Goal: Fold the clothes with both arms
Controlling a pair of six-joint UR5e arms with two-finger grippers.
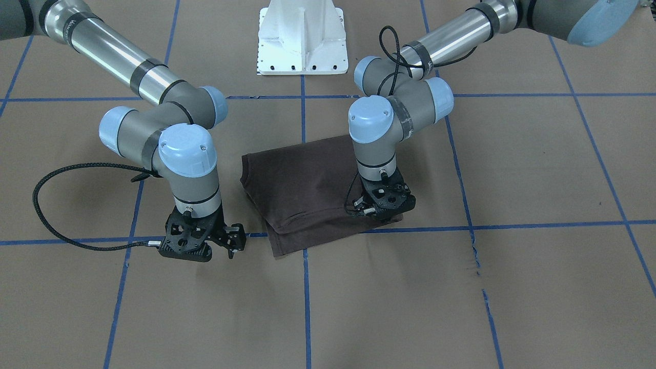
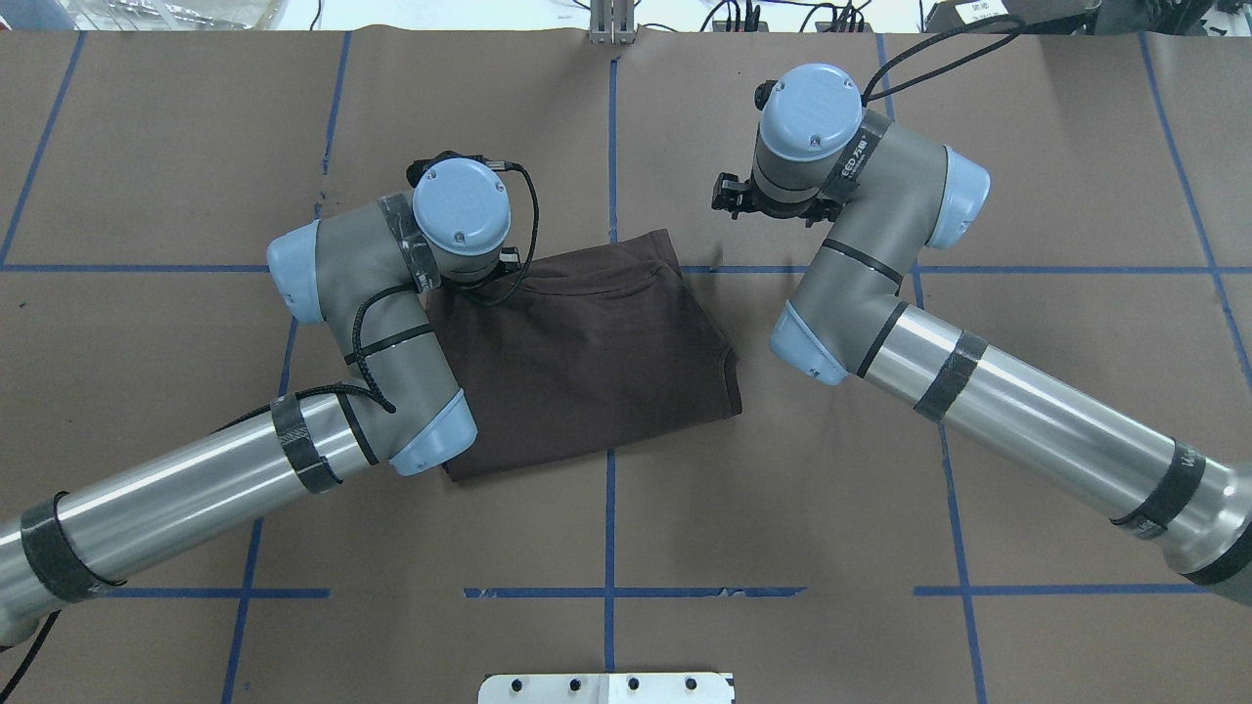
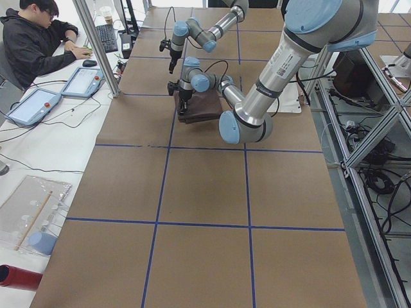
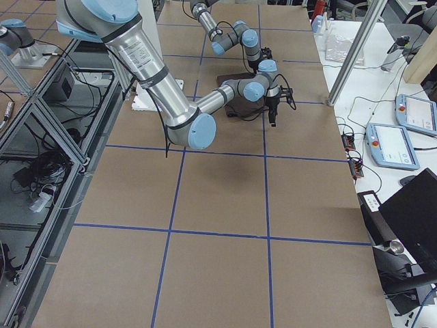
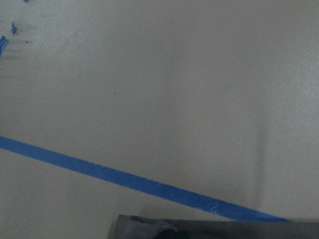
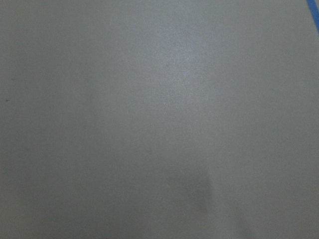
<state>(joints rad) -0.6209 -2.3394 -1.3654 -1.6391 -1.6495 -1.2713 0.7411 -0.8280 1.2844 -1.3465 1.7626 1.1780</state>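
Observation:
The dark brown T-shirt (image 1: 307, 189) lies folded into a rough rectangle on the brown paper, mid-table (image 2: 597, 352). My left gripper (image 1: 361, 210) is down on the shirt's corner farthest from the base. Its fingers are hidden under its black body and the wrist, so I cannot tell whether it is open or shut. The left wrist view shows only paper, a blue tape line and a dark strip of shirt edge (image 5: 214, 229). My right gripper (image 1: 234, 243) hangs low over bare paper just beside the shirt's other far corner (image 2: 729, 196), apart from the cloth, its fingers parted and holding nothing.
The white pedestal base (image 1: 302, 41) stands behind the shirt. Blue tape lines (image 2: 609, 587) grid the paper. A person (image 3: 32, 38) sits at a side desk with tablets (image 3: 32, 106). Aluminium framing (image 3: 359, 128) runs along the robot's side.

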